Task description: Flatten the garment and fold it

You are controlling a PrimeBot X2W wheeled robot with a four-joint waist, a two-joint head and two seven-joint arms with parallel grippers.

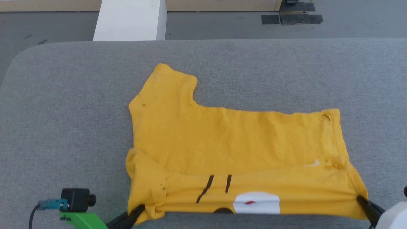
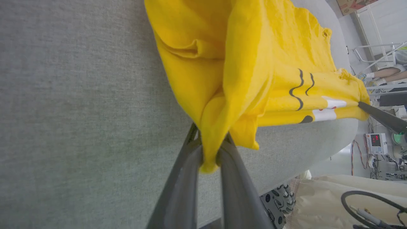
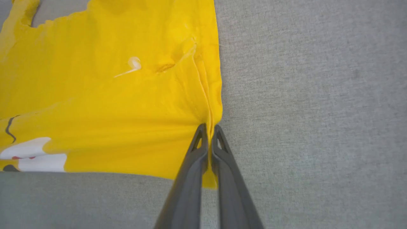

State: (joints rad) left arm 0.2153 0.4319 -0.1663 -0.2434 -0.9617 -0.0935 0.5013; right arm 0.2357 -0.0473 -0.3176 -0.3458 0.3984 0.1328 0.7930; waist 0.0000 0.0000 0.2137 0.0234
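Observation:
The garment is a mustard-yellow T-shirt lying on the grey padded table, one sleeve pointing to the far side. Its near edge is folded up, showing dark stripes, a white oval and a red dot. My left gripper is shut on the garment's near left corner; in the left wrist view the bunched cloth hangs between the fingers of that gripper. My right gripper is shut on the near right corner, and the right wrist view shows its fingers pinching the hem of the garment.
A white block stands on the floor beyond the table's far edge, with dark tape patches to its right. A small black camera on a green mount sits at the lower left. Bare grey padding surrounds the shirt.

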